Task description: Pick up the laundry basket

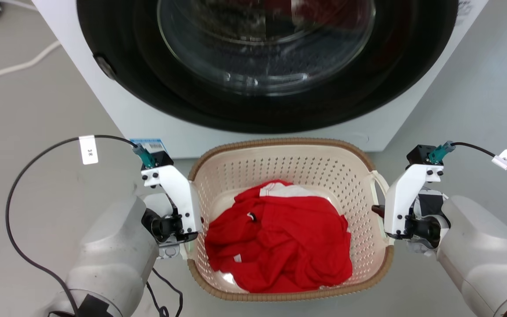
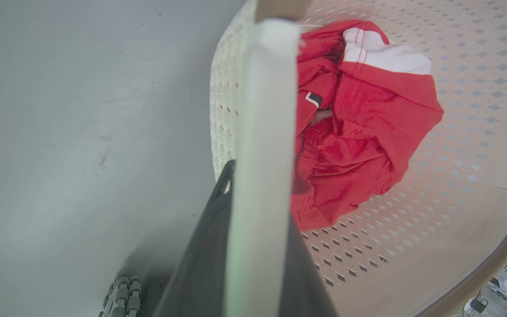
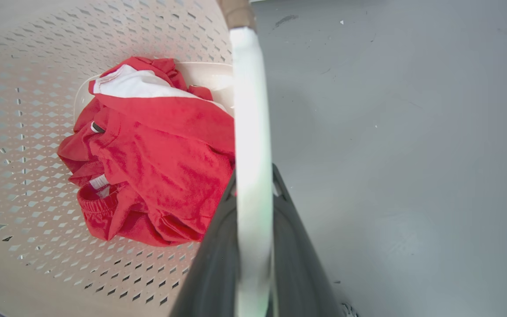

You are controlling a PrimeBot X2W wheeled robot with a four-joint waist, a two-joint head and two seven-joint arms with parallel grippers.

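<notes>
Where the left forearm (image 1: 112,255) and the right forearm (image 1: 486,251) rose from the bottom corners of the head view, each wrist sat just beside 1 side of the laundry basket (image 1: 280,169). The left gripper (image 2: 253,198) had its 2 dark fingers closed on that side's white loop handle (image 2: 266,110), the strip running up between them with no gap showing. The right gripper (image 3: 253,189) clamped the opposite handle (image 3: 247,88) the same way. Between the 2 wrists the basket stood upright over the grey floor (image 1: 38,198); whether it rested there or hung just clear could not be told. Inside lay 1 crumpled red garment (image 1: 280,246) with a white patch, covering most of the bottom. A black cable (image 1: 8,211) looped beside the left arm. Just behind the basket stood a white washing machine (image 1: 148,119), its round dark door (image 1: 253,66) facing the camera.
</notes>
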